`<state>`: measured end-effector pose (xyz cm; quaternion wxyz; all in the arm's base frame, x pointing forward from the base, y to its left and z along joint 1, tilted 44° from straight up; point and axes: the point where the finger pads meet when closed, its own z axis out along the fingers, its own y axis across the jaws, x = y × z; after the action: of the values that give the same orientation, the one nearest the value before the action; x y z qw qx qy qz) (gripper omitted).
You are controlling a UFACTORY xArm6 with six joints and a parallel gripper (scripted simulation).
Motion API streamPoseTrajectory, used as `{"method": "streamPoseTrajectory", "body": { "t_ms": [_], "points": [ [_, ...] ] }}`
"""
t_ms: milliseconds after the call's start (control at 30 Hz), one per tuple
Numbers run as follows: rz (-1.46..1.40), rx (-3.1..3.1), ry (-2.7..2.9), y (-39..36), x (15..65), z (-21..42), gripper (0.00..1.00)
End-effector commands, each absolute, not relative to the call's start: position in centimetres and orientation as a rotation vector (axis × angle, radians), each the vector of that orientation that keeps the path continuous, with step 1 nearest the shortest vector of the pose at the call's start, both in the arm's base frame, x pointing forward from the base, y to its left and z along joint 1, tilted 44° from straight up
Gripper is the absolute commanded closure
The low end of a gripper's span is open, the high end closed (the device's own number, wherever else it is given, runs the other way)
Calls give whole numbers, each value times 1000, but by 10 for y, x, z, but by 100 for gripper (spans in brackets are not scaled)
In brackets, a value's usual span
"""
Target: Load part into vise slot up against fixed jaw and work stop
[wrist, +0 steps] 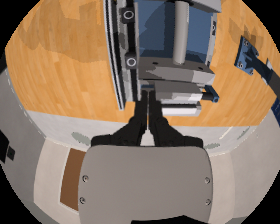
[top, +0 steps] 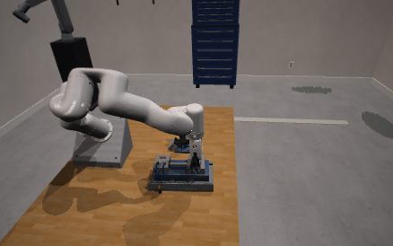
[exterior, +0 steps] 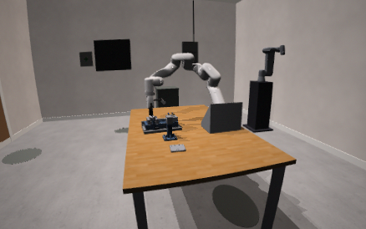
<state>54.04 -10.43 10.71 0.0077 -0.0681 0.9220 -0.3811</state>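
Gripper [wrist: 149, 120] jaws fully closed on nothing, tips pressed at the part [wrist: 180, 99], probably nudging it toward the work stop. The part lies in the vise [top: 180, 172] between the vise's own clamping faces, long axis running across the wrist view; slot direction unclear. Infeed plate [exterior: 177, 148] sits bare on the surface [exterior: 214, 155].

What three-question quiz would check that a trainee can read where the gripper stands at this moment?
1. True or false: the gripper has its fingers spread wide.
2. The gripper is down at: A the infeed plate, B the vise, C the V-block.
3. What colour is the drawer cabinet on the floor beyond the table?

Key: 1 false, the fingers are shut together with nothing between them. 2 B. 3 blue.
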Motion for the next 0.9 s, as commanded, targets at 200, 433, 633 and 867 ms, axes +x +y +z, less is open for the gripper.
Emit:
{"method": "streamPoseTrajectory", "body": {
  "t_ms": [200, 433, 633, 867],
  "points": [
    [-1183, -217, 2885, -102, 541, 105, 100],
    [-1183, -217, 2885, -103, 541, 106, 100],
    [-1183, -217, 2885, -106, 541, 109, 100],
    [-1183, -217, 2885, -110, 542, 113, 100]
  ]
}}
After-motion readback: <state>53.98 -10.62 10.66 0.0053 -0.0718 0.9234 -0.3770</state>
